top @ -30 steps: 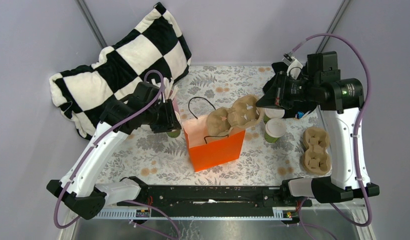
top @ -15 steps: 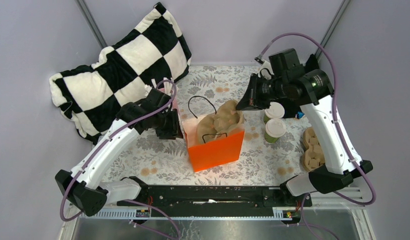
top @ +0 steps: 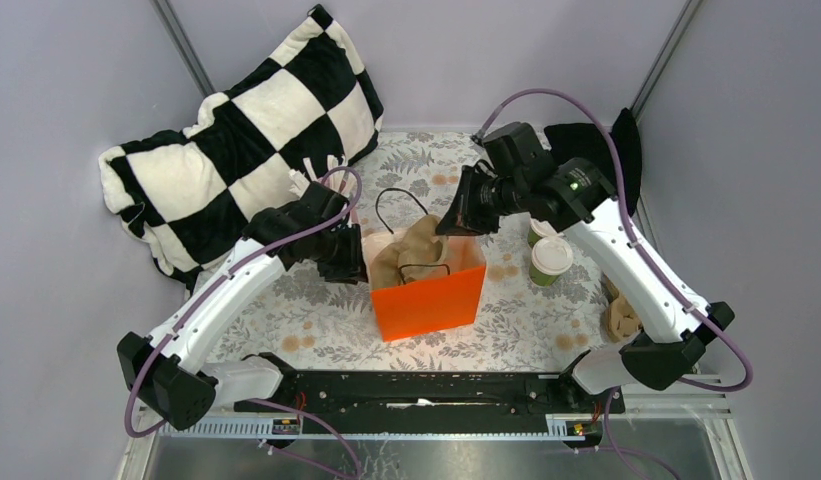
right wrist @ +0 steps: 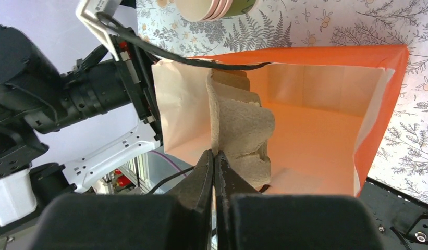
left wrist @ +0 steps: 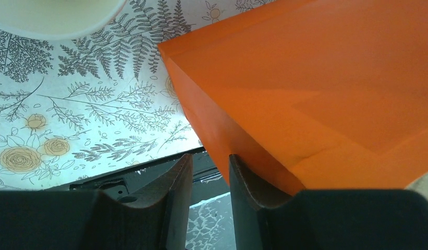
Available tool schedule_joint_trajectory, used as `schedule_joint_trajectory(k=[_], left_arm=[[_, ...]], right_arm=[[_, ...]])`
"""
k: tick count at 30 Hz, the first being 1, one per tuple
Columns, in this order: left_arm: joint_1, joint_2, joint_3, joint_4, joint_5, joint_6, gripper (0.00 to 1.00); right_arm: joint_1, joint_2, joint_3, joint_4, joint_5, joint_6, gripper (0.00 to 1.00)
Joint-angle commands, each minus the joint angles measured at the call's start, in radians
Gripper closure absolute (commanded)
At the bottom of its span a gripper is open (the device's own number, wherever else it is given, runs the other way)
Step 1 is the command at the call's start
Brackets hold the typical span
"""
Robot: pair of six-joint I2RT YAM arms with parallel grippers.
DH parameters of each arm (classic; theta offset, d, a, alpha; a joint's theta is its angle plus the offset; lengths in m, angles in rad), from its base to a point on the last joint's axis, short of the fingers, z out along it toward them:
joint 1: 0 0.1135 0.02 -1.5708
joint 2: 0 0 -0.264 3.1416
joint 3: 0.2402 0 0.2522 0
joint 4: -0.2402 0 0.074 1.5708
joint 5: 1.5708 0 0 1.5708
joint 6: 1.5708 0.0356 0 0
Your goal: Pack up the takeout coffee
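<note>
Two green cups with white lids (top: 551,258) (top: 542,230) stand on the table right of the orange paper bag (top: 431,292). My right gripper (top: 454,222) is shut on the edge of a brown cardboard cup carrier (top: 411,252), which hangs on edge inside the bag. In the right wrist view the fingers (right wrist: 214,156) pinch the carrier (right wrist: 240,130) over the bag's open mouth (right wrist: 326,104). My left gripper (top: 351,262) sits against the bag's left wall. In the left wrist view its jaws (left wrist: 210,177) stand slightly apart with nothing between them, beside the orange wall (left wrist: 305,94).
A checkered pillow (top: 236,140) lies at the back left. A second cardboard carrier (top: 621,318) lies at the right, partly behind my right arm. A stack of lidless cups (right wrist: 209,8) stands behind the bag. White sticks (top: 314,168) rise near my left wrist.
My right gripper has moved left and down with the carrier, turning it on edge into the bag. My left gripper has stayed against the bag's left side.
</note>
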Motion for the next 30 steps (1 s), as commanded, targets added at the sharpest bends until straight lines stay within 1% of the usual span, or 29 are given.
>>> schedule_joint_trajectory(k=[1, 7, 11, 17, 27, 30], left_arm=[[0.003, -0.015, -0.007, 0.042, 0.022, 0.020, 0.65], [0.004, -0.027, -0.017, 0.045, 0.024, 0.019, 0.65], [0.003, -0.044, -0.023, 0.045, 0.017, 0.013, 0.65], [0.003, -0.060, -0.036, 0.045, 0.014, 0.006, 0.65], [0.003, -0.075, -0.042, 0.043, 0.014, 0.003, 0.65], [0.003, -0.079, -0.042, 0.040, 0.011, 0.004, 0.65]], right_arm=[[0.021, -0.064, -0.082, 0.145, 0.066, 0.056, 1.00], [0.021, -0.118, -0.196, 0.230, 0.116, 0.083, 1.00], [0.021, -0.161, -0.280, 0.289, 0.125, 0.090, 1.00], [0.021, -0.192, -0.364, 0.352, 0.119, 0.117, 1.00], [0.020, -0.208, -0.414, 0.370, 0.122, 0.151, 1.00], [0.020, -0.210, -0.423, 0.353, 0.133, 0.165, 1.00]])
